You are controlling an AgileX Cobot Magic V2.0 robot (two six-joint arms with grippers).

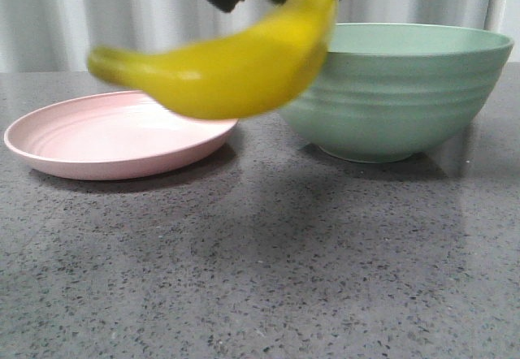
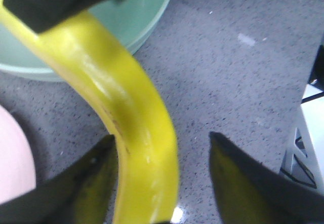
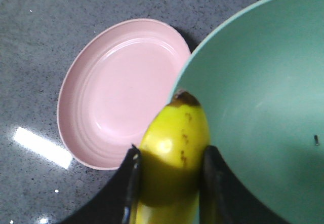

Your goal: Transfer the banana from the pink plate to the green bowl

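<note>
Front view: the glossy bright-yellow curved banana (image 1: 236, 67) hangs in the air, blurred, its greenish stem end pointing to 9 o'clock over the shallow round pale-pink matte plate (image 1: 81, 144), its other end rising toward 1 o'clock into dark gripper parts at the top edge. The plate lies bare on the grey speckled stone table (image 1: 260, 270). At 3 o'clock of the plate, just beside it, stands the deep ridged sage-green bowl (image 1: 406, 99).

Left wrist view: the left gripper (image 2: 159, 183) has its fingers spread wide; the banana runs between them, lying against one finger (image 2: 91, 183) and apart from the other. It does not grip it.

Right wrist view: the right gripper (image 3: 169, 176) is clamped on the banana, both fingers pressing its sides. The dark tip sits over the bowl's rim; the plate is beyond.
</note>
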